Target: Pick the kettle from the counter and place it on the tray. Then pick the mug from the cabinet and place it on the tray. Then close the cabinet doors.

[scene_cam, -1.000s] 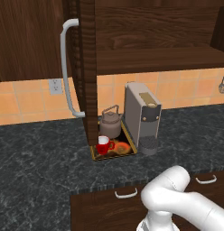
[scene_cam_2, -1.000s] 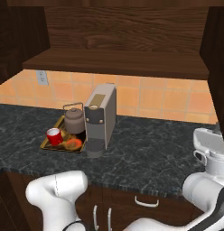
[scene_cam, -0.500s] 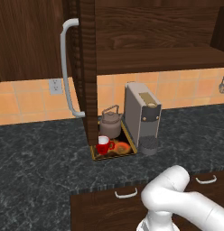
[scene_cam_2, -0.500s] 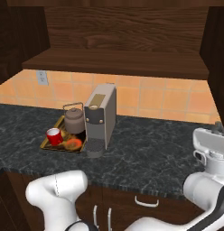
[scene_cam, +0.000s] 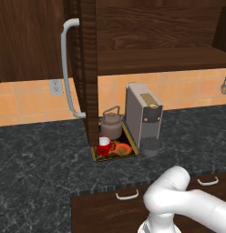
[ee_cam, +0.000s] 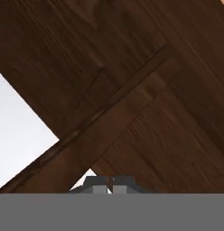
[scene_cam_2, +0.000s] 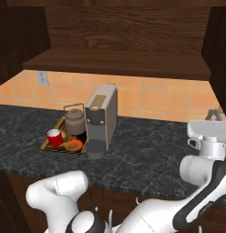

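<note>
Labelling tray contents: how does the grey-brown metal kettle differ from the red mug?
The squat grey-brown metal kettle is larger and taller than the small bright red mug. The kettle has a knobbed lid and an arched top handle; the mug is open, white inside. The kettle sits toward the back, the mug in front. Both stand upright on the yellow-rimmed rectangular tray.

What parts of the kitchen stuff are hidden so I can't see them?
- Tray: in the left base view the open cabinet door covers its left end.
- Kettle: in the right base view the coffee machine hides its right side.
- Mug handle: too small to make out there.
- Hand: hand view's bottom edge cuts its tips.
</note>
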You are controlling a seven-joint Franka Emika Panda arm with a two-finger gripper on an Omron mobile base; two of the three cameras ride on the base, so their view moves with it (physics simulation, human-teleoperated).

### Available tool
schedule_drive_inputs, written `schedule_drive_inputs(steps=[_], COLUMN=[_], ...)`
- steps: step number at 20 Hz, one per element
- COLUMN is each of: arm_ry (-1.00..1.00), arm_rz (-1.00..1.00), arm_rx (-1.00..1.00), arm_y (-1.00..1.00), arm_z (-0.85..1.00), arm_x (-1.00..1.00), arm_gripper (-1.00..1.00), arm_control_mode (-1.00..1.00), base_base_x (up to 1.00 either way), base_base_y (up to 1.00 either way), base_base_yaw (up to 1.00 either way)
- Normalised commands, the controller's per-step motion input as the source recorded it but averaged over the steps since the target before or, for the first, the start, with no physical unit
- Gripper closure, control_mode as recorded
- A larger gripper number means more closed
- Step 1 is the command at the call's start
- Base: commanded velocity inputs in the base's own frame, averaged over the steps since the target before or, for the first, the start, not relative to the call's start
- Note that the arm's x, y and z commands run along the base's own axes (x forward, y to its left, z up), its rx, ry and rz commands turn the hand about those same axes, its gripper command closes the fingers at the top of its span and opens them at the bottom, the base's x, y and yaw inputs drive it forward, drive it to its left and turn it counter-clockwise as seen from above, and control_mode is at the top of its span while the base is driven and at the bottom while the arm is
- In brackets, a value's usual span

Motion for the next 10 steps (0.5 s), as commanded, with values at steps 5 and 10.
schedule_drive_inputs(steps=[5,10], arm_ry=[0.38,0.21], arm_rz=[0.21,0.22], arm_rx=[0.11,0.13], arm_y=[-0.46,-0.70], arm_z=[-0.38,-0.42], arm_x=[0.96,0.88], arm_gripper=[1.00,1.00], arm_control_mode=[-1.00,-1.00], base_base_x=[0.00,0.00], base_base_y=[0.00,0.00], base_base_yaw=[0.00,0.00])
